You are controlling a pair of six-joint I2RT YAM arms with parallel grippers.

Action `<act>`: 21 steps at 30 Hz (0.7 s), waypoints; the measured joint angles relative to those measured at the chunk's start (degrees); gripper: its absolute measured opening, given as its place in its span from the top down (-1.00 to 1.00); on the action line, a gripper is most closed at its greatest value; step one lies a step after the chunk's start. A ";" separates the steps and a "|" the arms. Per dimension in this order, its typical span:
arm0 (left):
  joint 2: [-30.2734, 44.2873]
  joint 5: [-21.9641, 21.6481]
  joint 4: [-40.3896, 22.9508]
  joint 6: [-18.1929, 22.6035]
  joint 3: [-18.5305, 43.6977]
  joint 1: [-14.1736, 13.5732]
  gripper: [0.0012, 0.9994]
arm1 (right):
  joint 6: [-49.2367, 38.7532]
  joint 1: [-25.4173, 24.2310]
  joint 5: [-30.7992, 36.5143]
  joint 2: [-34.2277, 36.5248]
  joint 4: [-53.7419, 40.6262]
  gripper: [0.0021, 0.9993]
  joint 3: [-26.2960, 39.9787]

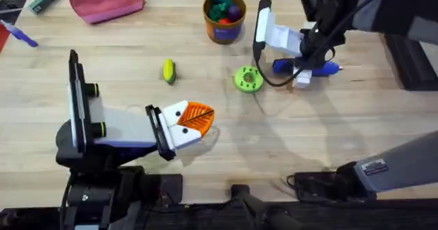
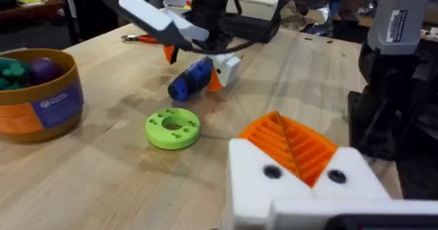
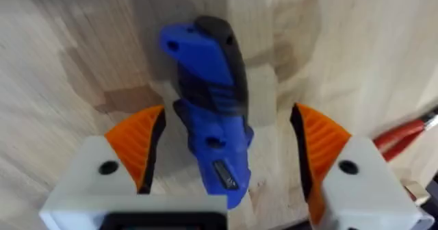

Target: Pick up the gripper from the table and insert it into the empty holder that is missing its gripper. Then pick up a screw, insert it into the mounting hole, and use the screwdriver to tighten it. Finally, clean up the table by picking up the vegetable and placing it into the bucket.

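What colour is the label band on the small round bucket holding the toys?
Blue-purple, on the orange-brown bucket; clearest in the left wrist view.

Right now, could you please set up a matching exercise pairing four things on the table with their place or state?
Things:
1. screwdriver
2. vegetable
3. bucket
4. green disc

Places or states:
A. holds small coloured toys
B. lies alone on bare wood, left of the disc
C. lies between the right gripper's open orange pads
D. flat on the table below the bucket in the overhead view

Pairs: 1-C, 2-B, 3-A, 4-D
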 joint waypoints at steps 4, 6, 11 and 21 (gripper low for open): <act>-0.02 0.02 0.00 0.00 0.00 0.02 0.99 | 2.93 0.76 0.00 -4.77 -0.07 -0.99 0.02; -0.02 0.02 0.00 0.00 0.00 0.01 0.99 | 5.02 1.41 -0.02 -8.10 -0.05 -0.99 0.01; -0.02 0.02 0.00 0.00 0.00 0.00 0.99 | 11.19 2.60 -0.04 -16.59 -0.07 -0.99 0.00; -0.02 0.00 0.00 0.00 0.00 0.00 0.99 | 43.59 3.68 -0.26 -29.79 3.69 -0.99 0.02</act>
